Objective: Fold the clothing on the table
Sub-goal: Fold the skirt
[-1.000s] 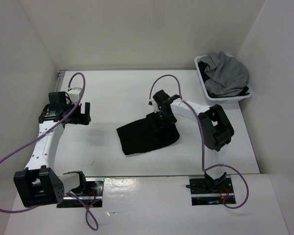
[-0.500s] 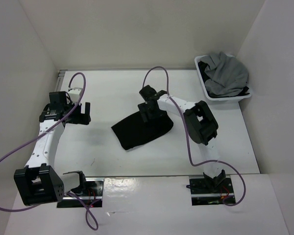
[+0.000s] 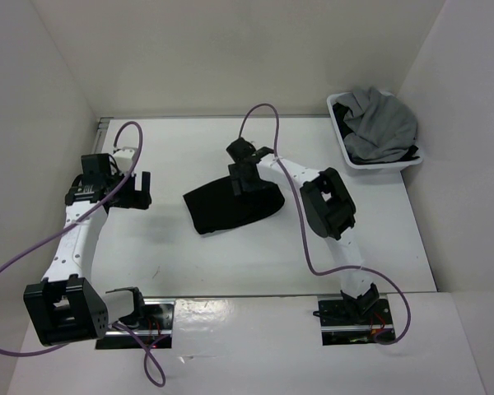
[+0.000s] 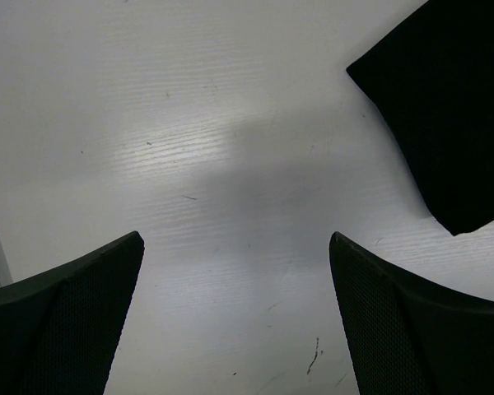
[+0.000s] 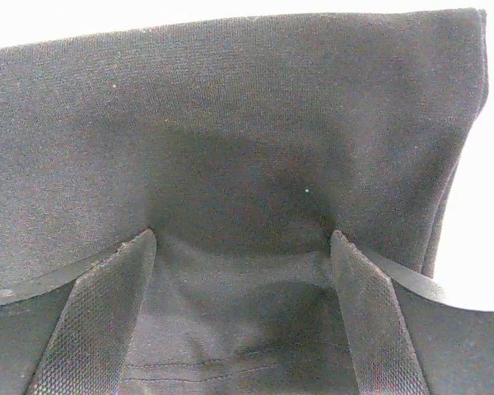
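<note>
Pressing clothing [image 5: 230, 123]; right jaws spread wide

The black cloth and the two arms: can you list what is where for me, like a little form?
Clothing: black clothing lying flat near the middle of the table
Right gripper: right gripper open, fingers down on the clothing's far part
Left gripper: left gripper open, over bare table to the left of the clothing, holding nothing
Basket: white basket at the far right corner, grey garment heaped in it
Fold: layers seem to overlap under the right gripper; how far along is unclear
</note>
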Robot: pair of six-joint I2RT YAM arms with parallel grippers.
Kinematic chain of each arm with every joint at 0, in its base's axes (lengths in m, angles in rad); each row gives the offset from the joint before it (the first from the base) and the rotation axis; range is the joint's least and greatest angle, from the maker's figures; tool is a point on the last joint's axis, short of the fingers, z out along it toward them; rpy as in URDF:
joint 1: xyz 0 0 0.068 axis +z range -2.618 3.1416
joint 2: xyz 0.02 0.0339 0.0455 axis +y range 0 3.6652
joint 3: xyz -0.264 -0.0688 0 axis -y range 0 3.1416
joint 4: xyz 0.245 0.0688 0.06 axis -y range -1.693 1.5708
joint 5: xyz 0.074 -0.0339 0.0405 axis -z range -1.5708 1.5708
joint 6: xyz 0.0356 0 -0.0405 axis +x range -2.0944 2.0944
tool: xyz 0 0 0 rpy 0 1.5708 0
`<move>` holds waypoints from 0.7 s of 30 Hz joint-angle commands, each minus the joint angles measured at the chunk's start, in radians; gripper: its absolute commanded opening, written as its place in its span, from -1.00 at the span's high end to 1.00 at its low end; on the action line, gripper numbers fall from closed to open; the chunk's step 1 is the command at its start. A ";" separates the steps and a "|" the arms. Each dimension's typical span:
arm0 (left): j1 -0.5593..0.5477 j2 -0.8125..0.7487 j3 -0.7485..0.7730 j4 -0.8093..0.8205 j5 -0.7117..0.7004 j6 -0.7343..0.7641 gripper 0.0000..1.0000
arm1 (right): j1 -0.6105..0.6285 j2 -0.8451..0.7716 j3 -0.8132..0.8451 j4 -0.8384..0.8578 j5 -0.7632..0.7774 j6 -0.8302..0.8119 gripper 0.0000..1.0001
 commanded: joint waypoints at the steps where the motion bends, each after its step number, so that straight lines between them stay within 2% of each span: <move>1: 0.005 -0.009 -0.008 0.027 0.027 -0.010 -0.98 | 0.003 0.082 0.019 -0.046 0.079 0.037 -0.80; 6: 0.005 0.010 -0.008 0.009 0.074 -0.001 -0.98 | 0.003 0.093 0.102 -0.071 0.102 0.039 -0.77; 11: -0.019 0.103 0.069 -0.025 0.170 0.009 -0.98 | -0.009 -0.060 0.189 -0.080 0.058 -0.034 -0.82; 14: -0.050 0.204 0.144 -0.036 0.264 -0.001 -0.98 | -0.029 -0.164 0.244 -0.103 0.016 -0.096 -0.85; 15: -0.050 0.267 0.164 -0.036 0.341 -0.001 -0.98 | -0.029 -0.189 0.253 -0.103 -0.016 -0.115 -0.87; 17: -0.068 0.342 0.234 -0.036 0.415 -0.011 -0.98 | -0.040 -0.275 0.212 -0.079 -0.018 -0.191 -0.87; 20: -0.081 0.508 0.328 -0.056 0.537 -0.021 -0.96 | -0.089 -0.393 0.051 -0.028 -0.079 -0.255 -0.93; 21: -0.103 0.583 0.345 -0.056 0.569 -0.021 -0.93 | -0.110 -0.419 -0.036 -0.016 -0.143 -0.279 -0.93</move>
